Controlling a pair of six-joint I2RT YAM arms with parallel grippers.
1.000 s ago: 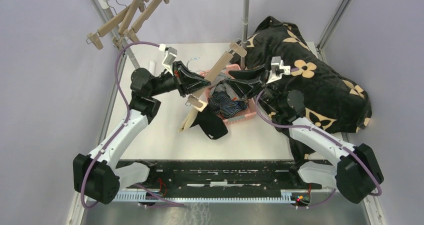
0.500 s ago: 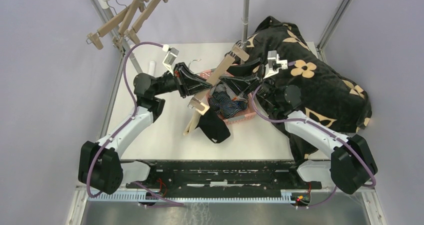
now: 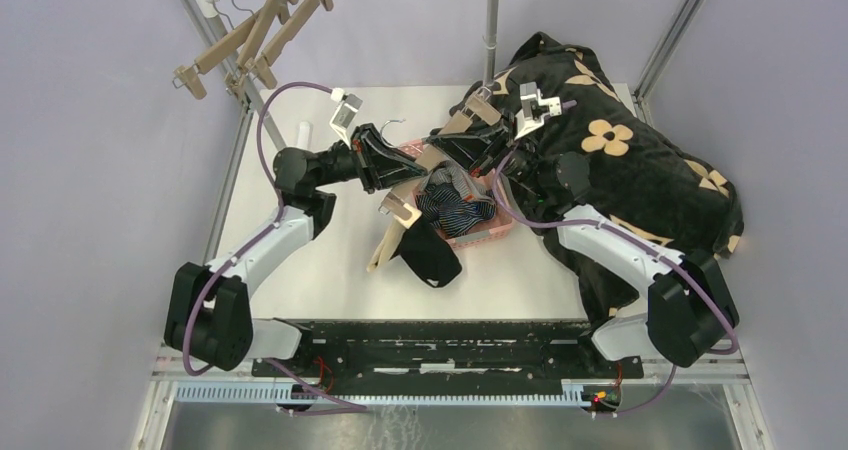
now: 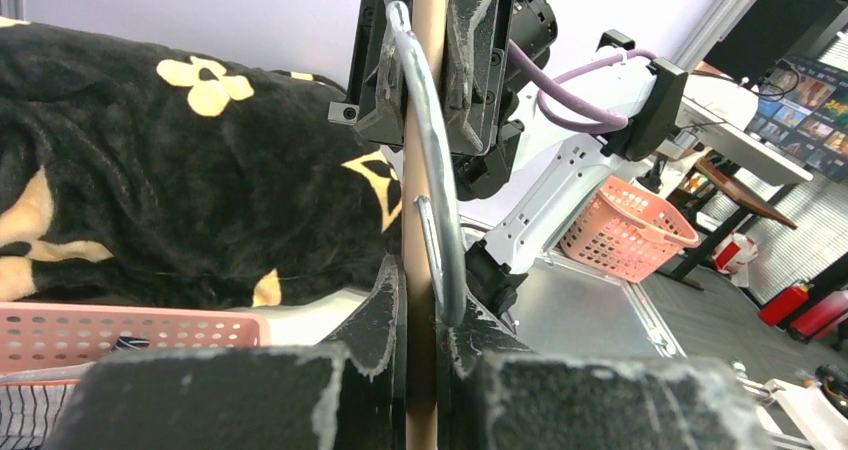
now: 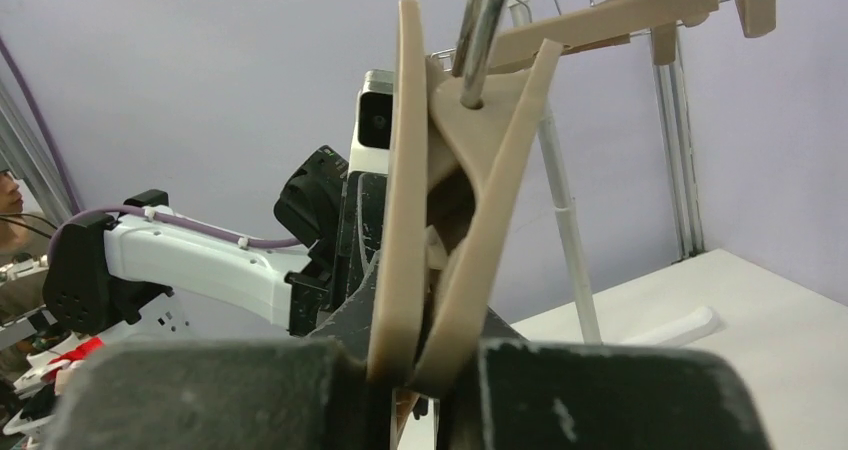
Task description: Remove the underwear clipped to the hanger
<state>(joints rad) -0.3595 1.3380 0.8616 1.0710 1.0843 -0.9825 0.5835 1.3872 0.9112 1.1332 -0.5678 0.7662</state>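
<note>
A tan wooden hanger [image 3: 425, 160] slants over the pink basket [image 3: 488, 234]. My left gripper [image 3: 403, 166] is shut on its bar [image 4: 420, 170], next to the metal hook [image 4: 440, 220]. The right gripper [image 3: 468, 146] is shut on the hanger's far clip [image 5: 440, 210], squeezing its two tan leaves together. Black underwear [image 3: 432, 255] hangs below the near clip [image 3: 398, 208] and is above the table. Navy striped underwear [image 3: 455, 206] lies in the basket, with a corner showing in the left wrist view [image 4: 20, 415].
A big black blanket with tan flowers [image 3: 620, 170] is heaped at the right and back. A rail with spare wooden hangers [image 3: 255, 30] stands at the back left, and a metal pole [image 3: 491, 20] stands behind the basket. A white tube [image 3: 305, 132] lies by the left arm.
The right gripper moved up and back to the hanger's far clip and closed on it. The left arm shifted slightly back, still gripping the bar.
</note>
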